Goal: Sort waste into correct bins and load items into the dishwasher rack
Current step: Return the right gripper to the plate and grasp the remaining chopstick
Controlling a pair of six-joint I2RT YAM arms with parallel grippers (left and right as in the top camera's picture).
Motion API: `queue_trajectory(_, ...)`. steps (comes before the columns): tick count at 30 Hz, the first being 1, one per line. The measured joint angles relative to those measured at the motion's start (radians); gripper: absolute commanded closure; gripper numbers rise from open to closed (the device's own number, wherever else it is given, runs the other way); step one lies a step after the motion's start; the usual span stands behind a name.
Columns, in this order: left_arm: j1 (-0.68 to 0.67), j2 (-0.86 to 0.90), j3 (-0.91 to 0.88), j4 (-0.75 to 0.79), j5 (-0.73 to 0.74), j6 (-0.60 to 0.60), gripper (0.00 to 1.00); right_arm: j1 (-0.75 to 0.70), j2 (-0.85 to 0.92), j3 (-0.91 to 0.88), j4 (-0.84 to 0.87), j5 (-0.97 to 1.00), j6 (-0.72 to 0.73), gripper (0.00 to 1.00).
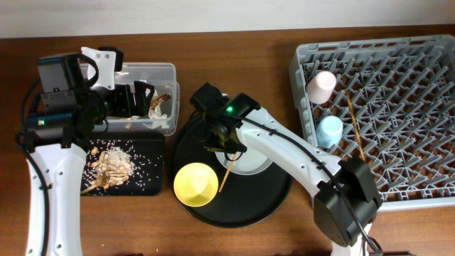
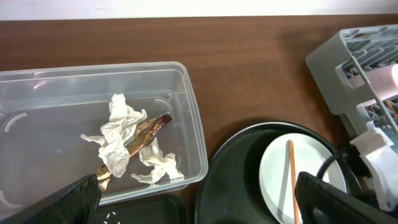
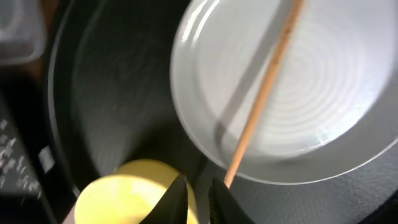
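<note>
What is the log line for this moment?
left gripper: open over box | napkin, wrapper: in box | right gripper: near chopstick on plate | pink cup, blue cup: in rack

Overhead straight down, whole table. Left wrist high, looking forward past left pincer [image 2: 198,190]. Right wrist tight over plate [image 3: 323,93], shared by all views.

A large round black tray [image 1: 245,203] with a raised rim lies flat on the brown wooden desk [image 1: 234,64], near its middle and toward the front edge. Beyond the desk's far edge runs a plain white surface [image 1: 213,14].
</note>
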Motion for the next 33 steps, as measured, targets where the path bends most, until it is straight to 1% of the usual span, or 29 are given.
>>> queue_trajectory(1,0.000,0.000,0.000,0.000,0.000,0.000,0.01,0.000,0.005,-0.001,0.000,0.012,0.014,0.75)
queue_trajectory(2,0.000,0.000,0.000,0.000,0.000,0.000,0.01,0.000,0.010,-0.005,0.002,0.021,0.028,0.68)
queue_trajectory(3,0.000,0.000,0.000,0.000,0.000,0.000,0.01,0.000,0.013,-0.018,0.003,0.031,0.051,0.54)
queue_trajectory(5,0.000,0.000,0.000,0.000,0.000,0.000,0.01,0.000,0.016,-0.055,0.023,0.041,0.087,0.53)
queue_trajectory(9,0.000,0.000,0.000,0.000,0.000,0.000,0.01,0.000,0.019,-0.123,0.080,0.047,0.114,0.55)
queue_trajectory(10,0.000,0.000,0.000,0.000,0.000,0.000,0.01,0.000,0.020,-0.137,0.085,0.048,0.122,0.58)
queue_trajectory(11,0.000,0.000,0.000,0.000,0.000,0.000,0.01,0.000,0.021,-0.151,0.089,0.048,0.129,0.59)
queue_trajectory(18,0.000,0.000,0.000,0.000,0.000,0.000,0.01,0.000,0.023,-0.259,0.192,0.048,0.165,0.60)
queue_trajectory(23,0.000,0.000,0.000,0.000,0.000,0.000,0.01,0.000,0.028,-0.299,0.227,0.045,0.180,0.74)
queue_trajectory(25,0.000,0.000,0.000,0.000,0.000,0.000,0.01,0.000,0.028,-0.301,0.232,0.044,0.186,0.80)
queue_trajectory(27,0.000,0.000,0.000,0.000,0.000,0.000,0.01,0.000,0.028,-0.301,0.233,0.044,0.190,0.91)
queue_trajectory(30,0.000,0.000,0.000,0.000,0.000,0.000,0.01,0.000,0.028,-0.301,0.230,0.043,0.193,0.96)
queue_trajectory(33,0.000,0.000,0.000,0.000,0.000,0.000,0.01,0.000,0.027,-0.301,0.222,0.040,0.193,0.96)
